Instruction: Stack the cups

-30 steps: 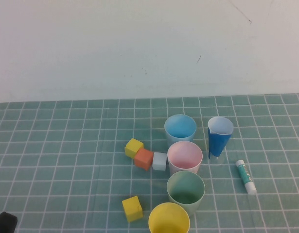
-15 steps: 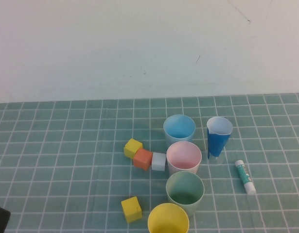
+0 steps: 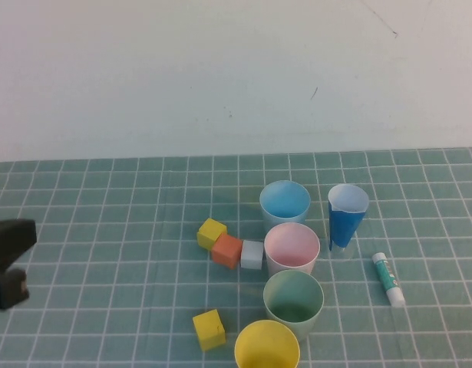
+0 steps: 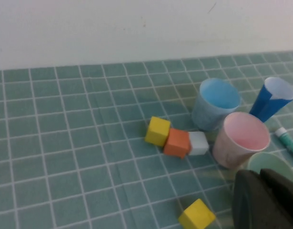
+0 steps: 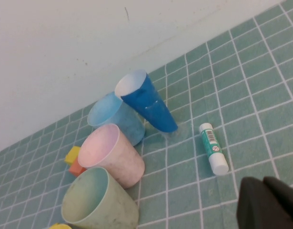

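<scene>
Five cups unstacked on a green gridded worktop (image 3: 105,230) below a plain white wall (image 3: 220,69).

The light blue cup (image 3: 285,203), pale pink cup (image 3: 292,248), sage green cup (image 3: 293,301) and yellow cup (image 3: 266,346) stand upright in a close row running toward the robot. A dark-blue cup (image 3: 347,215) and a glue stick (image 3: 389,279) lie to their right, and coloured blocks (image 3: 227,250) to their left. The left gripper (image 3: 7,261) sits at the worktop's left edge; the right gripper (image 5: 267,202) shows only in its wrist view, near the glue stick. Both grippers' jaws are closed, holding nothing.
</scene>
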